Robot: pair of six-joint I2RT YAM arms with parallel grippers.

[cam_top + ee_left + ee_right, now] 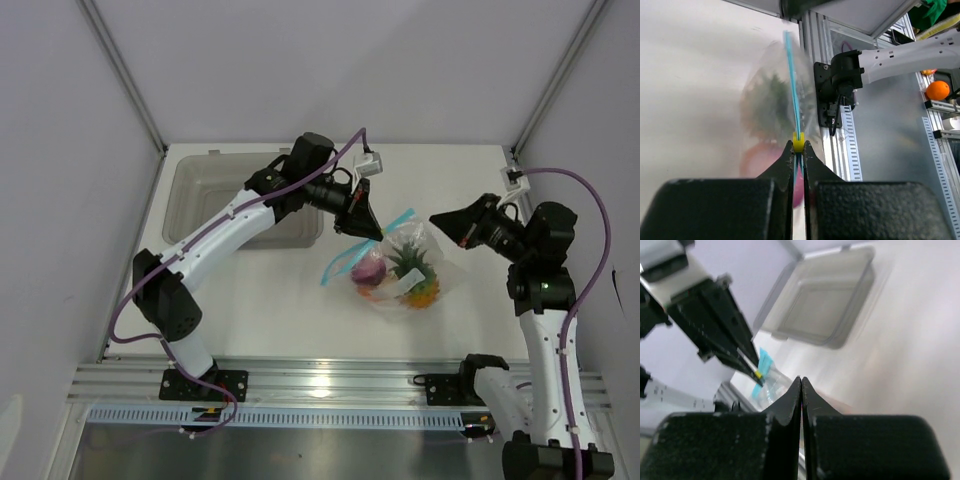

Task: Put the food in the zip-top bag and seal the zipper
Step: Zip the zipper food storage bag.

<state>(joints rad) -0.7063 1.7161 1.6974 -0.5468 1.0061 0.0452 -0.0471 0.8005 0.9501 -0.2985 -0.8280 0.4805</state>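
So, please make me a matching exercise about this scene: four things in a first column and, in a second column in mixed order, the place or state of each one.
Column one:
1. left gripper
2. right gripper
3. pineapple
4. grey tray

Column two:
a. inside the zip-top bag
b. shut, holding nothing
c. at the far left of the table
d. shut on the zipper

Pairs: 1-d, 2-b, 3-a, 4-c.
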